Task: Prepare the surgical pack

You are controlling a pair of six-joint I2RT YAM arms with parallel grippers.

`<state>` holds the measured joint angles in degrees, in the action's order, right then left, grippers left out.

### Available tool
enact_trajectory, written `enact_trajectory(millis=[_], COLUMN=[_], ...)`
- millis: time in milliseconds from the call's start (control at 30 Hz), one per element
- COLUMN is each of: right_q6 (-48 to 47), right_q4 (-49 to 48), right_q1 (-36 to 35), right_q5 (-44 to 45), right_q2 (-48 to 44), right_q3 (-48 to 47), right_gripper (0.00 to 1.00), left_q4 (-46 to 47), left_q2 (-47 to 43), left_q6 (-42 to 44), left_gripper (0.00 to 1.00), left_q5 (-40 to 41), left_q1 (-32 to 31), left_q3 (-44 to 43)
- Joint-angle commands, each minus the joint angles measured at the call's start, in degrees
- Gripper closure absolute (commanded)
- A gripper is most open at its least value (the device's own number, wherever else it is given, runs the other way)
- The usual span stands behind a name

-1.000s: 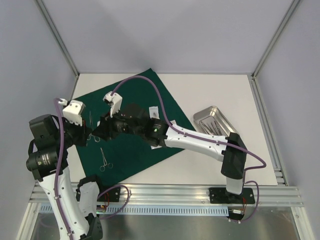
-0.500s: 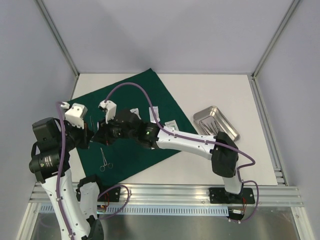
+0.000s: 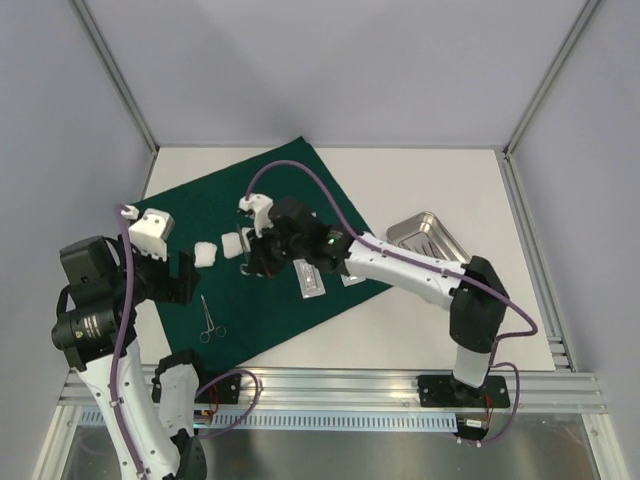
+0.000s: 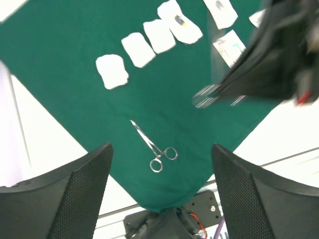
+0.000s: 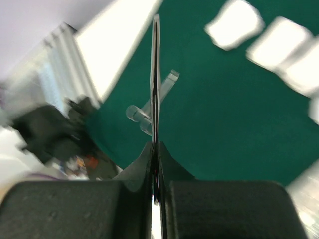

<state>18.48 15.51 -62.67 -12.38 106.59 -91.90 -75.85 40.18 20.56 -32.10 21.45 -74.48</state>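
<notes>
The dark green cloth (image 3: 300,190) lies flat on the table. On it are several white gauze squares (image 4: 112,71), a few clear pouches (image 3: 310,278) and a pair of steel forceps (image 4: 153,148). My right gripper (image 3: 258,262) hovers over the middle of the cloth, shut on a thin metal instrument (image 5: 155,74) that the right wrist view shows edge on. In the left wrist view that instrument's ring handles (image 4: 204,97) are blurred. My left gripper (image 4: 162,199) is open and empty, raised above the cloth's near left part, with the forceps below it. The steel tray (image 3: 425,240) sits to the right of the cloth.
Grey enclosure walls with aluminium posts (image 3: 115,85) surround the white table (image 3: 430,180). A metal rail (image 3: 350,385) with the arm bases runs along the near edge. The right arm stretches across from the near right to the cloth's middle.
The two grippers met over the cloth's left part. My left gripper opened and stayed about where it was. My right gripper shut on the metal instrument and moved right with it.
</notes>
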Motion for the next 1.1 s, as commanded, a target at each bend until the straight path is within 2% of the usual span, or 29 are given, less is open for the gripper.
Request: enact_trajectory(millis=[0,67,133,167,267,367,467,633,833,1067], right_q6=[-14.1,-22.8,-27.5,-32.3,-40.1,-47.9,-53.5,-57.2,-61.4,-60.8], right_q4=[16.6,23.7,34.3,41.0,51.9,58.3,60.3,61.2,61.7,57.0], right_q1=[7.5,13.9,18.8,23.6,32.0,38.9,46.2,54.7,59.1,62.0], right_q5=[-5.9,-8.3,-12.0,-13.6,-17.8,-17.5,-22.1,-15.9,-12.3,-4.9], right_q2=[-8.5,-11.0,-12.1,-12.2,-11.9,-11.4,-12.4,-11.8,-8.0,-4.9], right_q3=[2.5,2.7,2.1,1.6,-0.2,0.2,3.7,7.6,9.2,12.6], right_gripper=[1.00,0.99,0.99,0.99,1.00,0.99,1.00,1.00,1.00,0.99], left_q4=[-2.4,-1.3,0.3,2.0,4.7,4.6,5.5,5.4,5.5,4.9], left_q2=[2.3,4.3,5.3,6.2,8.8,13.0,16.0,21.9,25.8,27.2], left_q6=[1.5,1.6,1.9,2.1,3.3,6.1,8.4,12.0,14.2,15.0], left_gripper=[0.09,0.09,0.09,0.09,0.10,0.12,0.12,0.15,0.19,0.19], left_q5=[2.7,2.6,1.2,0.5,-2.3,-5.1,-6.1,-6.9,-7.0,-8.7], left_q1=[0.1,0.2,0.1,0.1,0.2,0.2,0.1,0.1,0.1,0.1], left_q3=[-3.5,-2.6,-0.9,-0.3,0.8,-0.1,-0.9,-2.4,-2.3,-1.9])
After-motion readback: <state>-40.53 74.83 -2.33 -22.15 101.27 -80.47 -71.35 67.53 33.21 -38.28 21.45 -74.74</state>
